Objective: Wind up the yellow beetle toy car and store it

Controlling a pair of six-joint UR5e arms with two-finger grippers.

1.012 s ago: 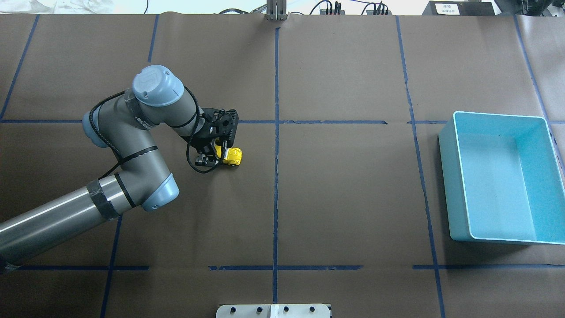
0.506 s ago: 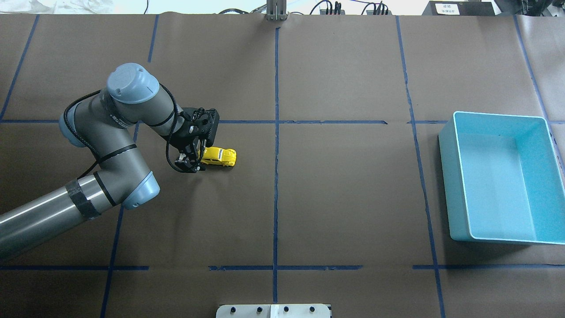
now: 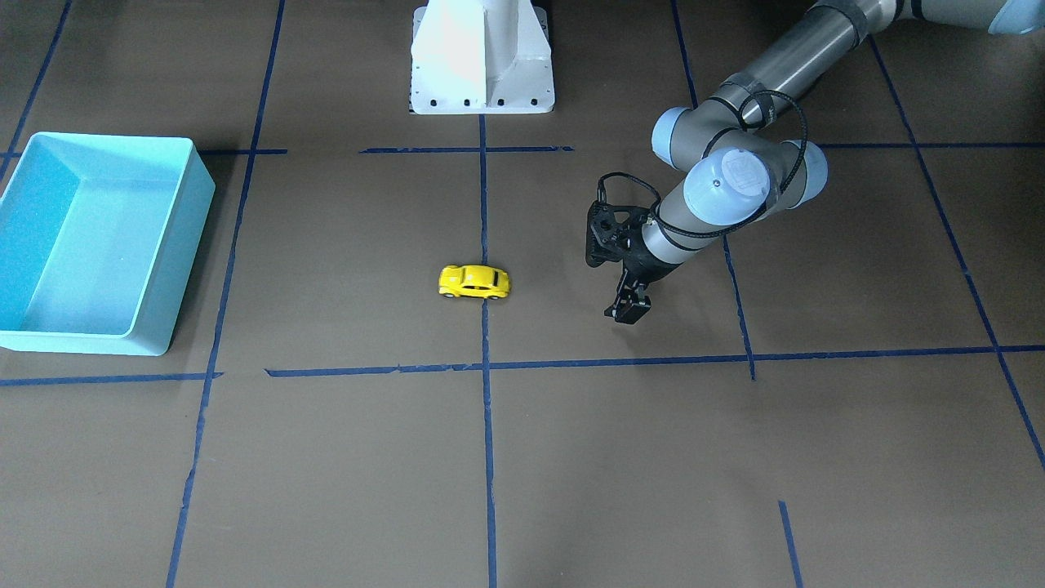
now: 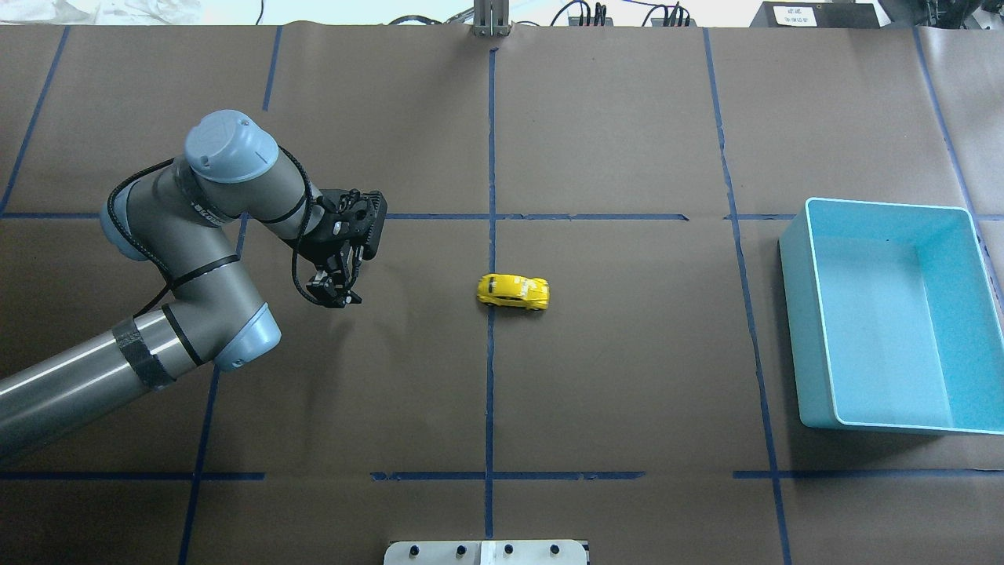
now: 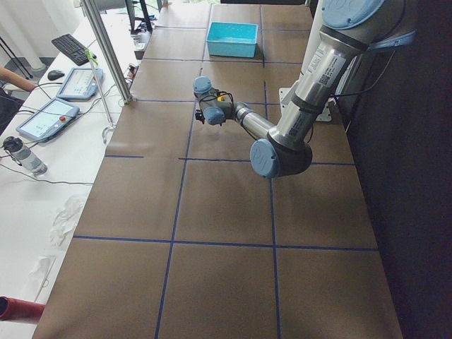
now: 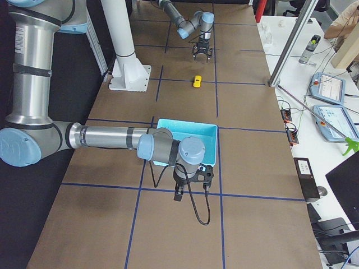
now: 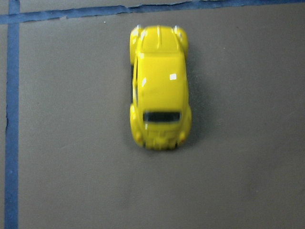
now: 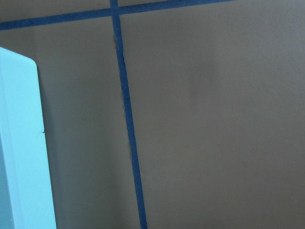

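Sitting on its wheels at the centre of the overhead view, the yellow beetle toy car (image 4: 513, 291) has its left end over a blue tape line (image 4: 490, 377). Well to its left, the left gripper (image 4: 333, 297) hangs with fingers apart (nothing between them). The turquoise bin (image 4: 882, 202) stands at far right. Beside it, the right gripper (image 6: 178, 195) is open and empty, out of the overhead view.

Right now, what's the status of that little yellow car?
Left end effector open, empty. Right end effector beside turquoise plastic bin, open, empty. Small yellow beetle-shaped toy car loose on table, path to bin unobstructed.
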